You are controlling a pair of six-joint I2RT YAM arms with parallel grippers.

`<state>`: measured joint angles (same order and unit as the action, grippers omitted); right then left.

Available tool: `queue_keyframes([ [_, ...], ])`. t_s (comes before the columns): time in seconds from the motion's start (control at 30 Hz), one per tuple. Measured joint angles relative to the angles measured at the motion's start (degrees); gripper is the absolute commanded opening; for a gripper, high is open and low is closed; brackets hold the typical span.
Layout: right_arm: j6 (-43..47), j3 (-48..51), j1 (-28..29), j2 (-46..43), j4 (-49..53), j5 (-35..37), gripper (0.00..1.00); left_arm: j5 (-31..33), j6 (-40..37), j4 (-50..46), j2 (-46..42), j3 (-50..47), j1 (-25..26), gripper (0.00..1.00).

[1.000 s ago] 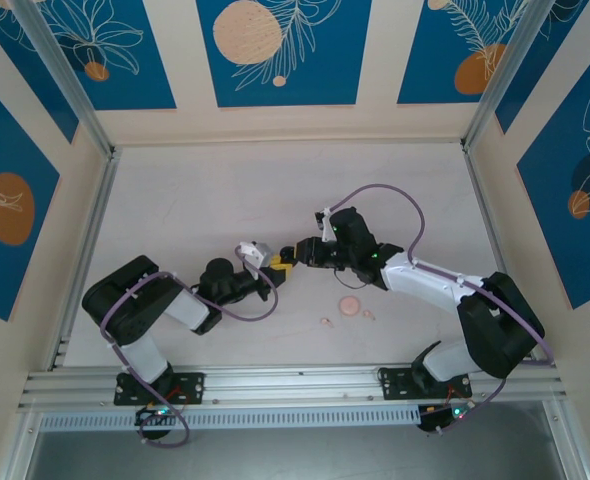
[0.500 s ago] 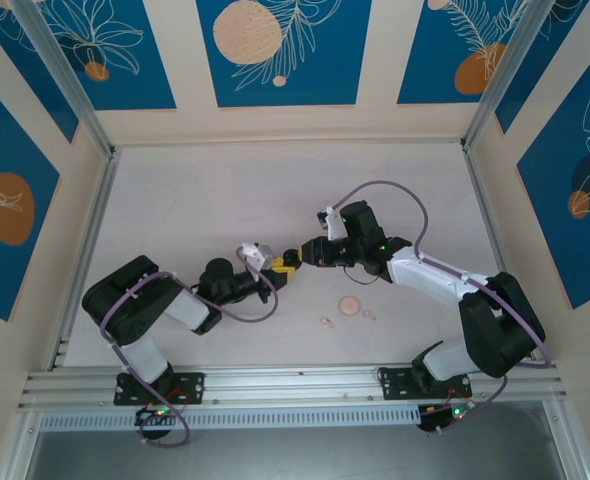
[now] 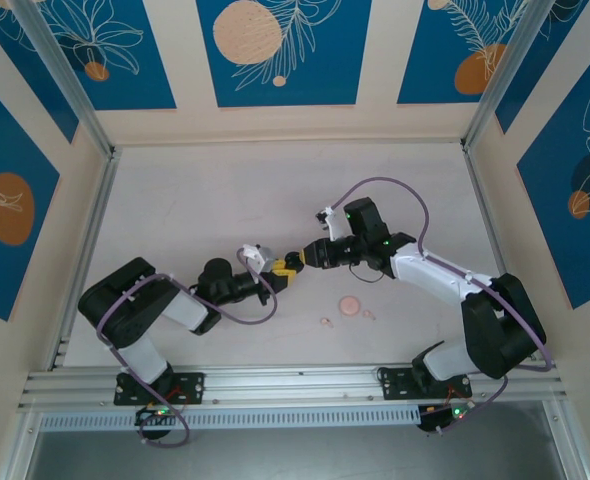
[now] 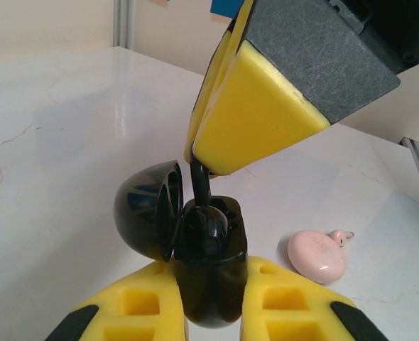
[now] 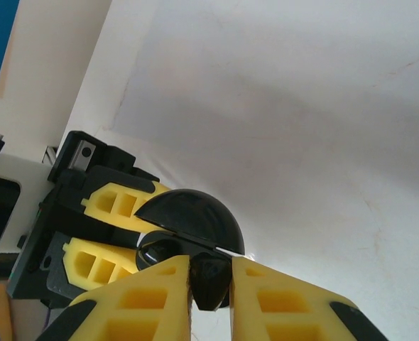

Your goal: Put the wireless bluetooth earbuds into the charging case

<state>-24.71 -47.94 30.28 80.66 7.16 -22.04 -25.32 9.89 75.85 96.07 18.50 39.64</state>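
Observation:
My left gripper (image 4: 209, 288) is shut on the black charging case (image 4: 211, 273), holding it upright with its round lid (image 4: 147, 217) hinged open to the left. My right gripper (image 5: 211, 273) is shut on a black earbud (image 5: 211, 283) and comes down from above onto the case's open mouth. The earbud's stem (image 4: 201, 181) runs from the yellow fingers (image 4: 256, 114) into the case's socket. From above, both grippers (image 3: 275, 272) (image 3: 295, 261) meet fingertip to fingertip at mid-table.
A closed pale pink case (image 3: 351, 305) lies on the table in front of the grippers, with two tiny pink earbuds (image 3: 326, 321) (image 3: 367, 315) beside it. The pink case (image 4: 317, 256) also lies to the right of the held case. Metal rails edge the table.
The right arm's wrist has swung back and to the right while its fingertips stayed at the case. The left arm has barely shifted.

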Motion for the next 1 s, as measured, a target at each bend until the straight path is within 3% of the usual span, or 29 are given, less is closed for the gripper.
queue_keyframes([
  [0.37,3.9,-0.2,-1.2,-0.7,2.6,-4.3,0.18,-0.6,0.0,0.0,-0.5,0.0,0.0,0.09],
  [1.0,10.5,-4.9,-1.3,0.3,10.5,-4.8,0.18,-3.2,-0.9,0.3,-0.8,0.0,0.0,0.10],
])
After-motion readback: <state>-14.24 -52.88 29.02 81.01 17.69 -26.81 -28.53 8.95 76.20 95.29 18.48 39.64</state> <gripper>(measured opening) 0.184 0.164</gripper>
